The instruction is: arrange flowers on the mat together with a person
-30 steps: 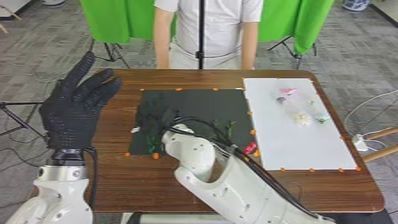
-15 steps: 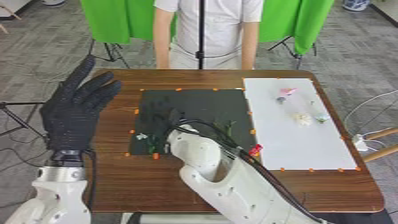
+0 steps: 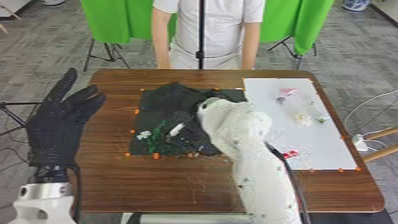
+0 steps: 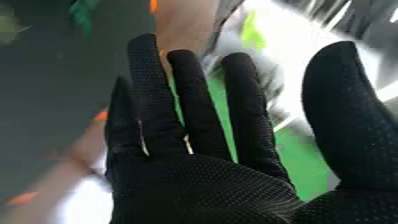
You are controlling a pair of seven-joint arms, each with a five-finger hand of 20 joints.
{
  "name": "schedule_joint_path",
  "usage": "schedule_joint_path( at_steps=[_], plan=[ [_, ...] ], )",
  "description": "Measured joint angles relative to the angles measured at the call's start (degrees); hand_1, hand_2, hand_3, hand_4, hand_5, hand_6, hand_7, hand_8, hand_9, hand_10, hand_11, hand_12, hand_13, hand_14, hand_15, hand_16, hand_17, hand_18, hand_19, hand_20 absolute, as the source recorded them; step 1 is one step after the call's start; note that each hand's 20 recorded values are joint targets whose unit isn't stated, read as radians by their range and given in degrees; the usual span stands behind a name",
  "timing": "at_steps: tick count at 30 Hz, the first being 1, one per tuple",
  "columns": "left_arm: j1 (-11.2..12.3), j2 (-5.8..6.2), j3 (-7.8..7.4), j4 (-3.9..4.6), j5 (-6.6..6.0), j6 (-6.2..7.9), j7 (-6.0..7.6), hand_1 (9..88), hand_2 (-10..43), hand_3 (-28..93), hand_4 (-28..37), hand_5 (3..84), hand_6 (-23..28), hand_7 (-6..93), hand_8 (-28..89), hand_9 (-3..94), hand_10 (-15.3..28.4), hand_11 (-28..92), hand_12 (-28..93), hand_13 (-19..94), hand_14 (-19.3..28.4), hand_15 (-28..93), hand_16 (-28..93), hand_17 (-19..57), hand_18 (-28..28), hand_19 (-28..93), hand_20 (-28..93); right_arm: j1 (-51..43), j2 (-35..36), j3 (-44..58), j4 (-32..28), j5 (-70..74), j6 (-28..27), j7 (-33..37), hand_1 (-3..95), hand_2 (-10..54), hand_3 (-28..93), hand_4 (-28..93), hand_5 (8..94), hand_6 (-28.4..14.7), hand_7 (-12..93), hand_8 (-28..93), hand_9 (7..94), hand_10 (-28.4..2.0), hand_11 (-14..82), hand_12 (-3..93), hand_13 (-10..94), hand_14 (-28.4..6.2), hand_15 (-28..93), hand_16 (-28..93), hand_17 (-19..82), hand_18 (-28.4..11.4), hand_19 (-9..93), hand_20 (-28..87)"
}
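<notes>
In the head view my right hand (image 3: 182, 97) is over the black mat (image 3: 227, 94), hard to tell from the dark cloth. The right wrist view has my right hand (image 4: 209, 185) with straight, spread fingers and nothing held. On the black mat's left part, a small white flower (image 3: 144, 135) lies beside green stems (image 3: 158, 136). My left hand (image 3: 60, 132) is raised, open and empty, left of the table. On the white mat (image 3: 271, 130) are a pink flower (image 3: 288, 91), a cream flower (image 3: 303, 119) and a small pale flower (image 3: 322, 120).
The brown table (image 3: 151, 185) extends around both mats, with orange tape bits at the mats' edges. My right forearm (image 3: 258, 170) crosses the front of the table between the mats. A person stands at the far edge, arms down.
My right forearm has swung right and its wrist has moved farther up the black mat, covering the green stems right of the mat's middle. My left hand has lowered slightly and shifted left.
</notes>
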Motion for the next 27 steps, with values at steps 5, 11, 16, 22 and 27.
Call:
schedule_joint_path(
  at_steps=[5,11,16,22,27],
  plan=[
    [1.27,-0.86,-0.6,-0.32,0.34,-0.09,-0.78,20.7,8.3,77,-28.3,34.1,6.8,9.8,-10,36.5,20.2,21,9,29,27.1,45,-10,-5.0,27.1,67,3,-4.07,-0.06,10.17,-4.59,12.42,5.05,7.58,19.7,-0.6,75,-28,40.8,1.1,12,-13,45.3,-18.0,11.8,11.9,39,-19.8,41,9,1,-18.8,50,13],
    [1.75,-3.48,-0.52,0.19,-0.28,-0.4,-3.44,20.7,8.4,77,-28.3,34.8,6.9,9.4,-9,36.7,20.3,21,9,29,27.1,44,-10,-3.1,27.4,66,1,-13.24,8.31,18.19,-9.63,28.84,7.62,0.25,17.4,0.4,75,-28,35.1,1.6,10,-12,42.9,-18.1,10.8,12.1,38,-20.7,40,10,0,-19.1,48,14],
    [1.62,-5.0,0.31,1.12,-0.45,-0.79,-4.32,20.5,8.5,77,-28.3,35.4,7.0,9.2,-10,36.9,20.3,21,8,29,25.9,40,-10,-3.2,25.4,61,-4,-21.96,12.54,23.3,-13.25,42.41,12.67,-9.98,16.9,2.0,74,-28,34.2,2.0,10,-11,43.0,-17.6,9.5,12.0,37,-21.4,33,10,1,-19.4,45,14],
    [1.62,-5.2,1.02,1.38,-0.39,-1.53,-4.46,20.1,8.5,77,-28.3,35.2,6.7,9.1,-9,36.4,19.9,20,8,28,25.6,38,-9,-5.4,24.8,57,-5,-28.23,13.84,25.03,-15.3,54.94,18.29,-14.3,16.0,3.4,74,-28,34.3,2.0,10,-12,42.1,-17.0,7.3,12.1,36,-21.6,23,15,2,-20.2,43,13],
    [1.62,-5.66,0.93,1.38,-0.39,-1.82,-4.55,20.0,8.6,77,-28.3,34.8,6.7,8.9,-9,36.2,20.0,20,9,29,27.2,44,-8,-4.5,27.5,66,-1,-30.36,13.66,25.59,-15.56,53.51,19.15,-17.6,15.9,4.3,73,-28,34.1,1.8,9,-11,41.7,-17.2,7.0,12.1,36,-21.7,24,16,3,-21.6,45,15]
  ],
)
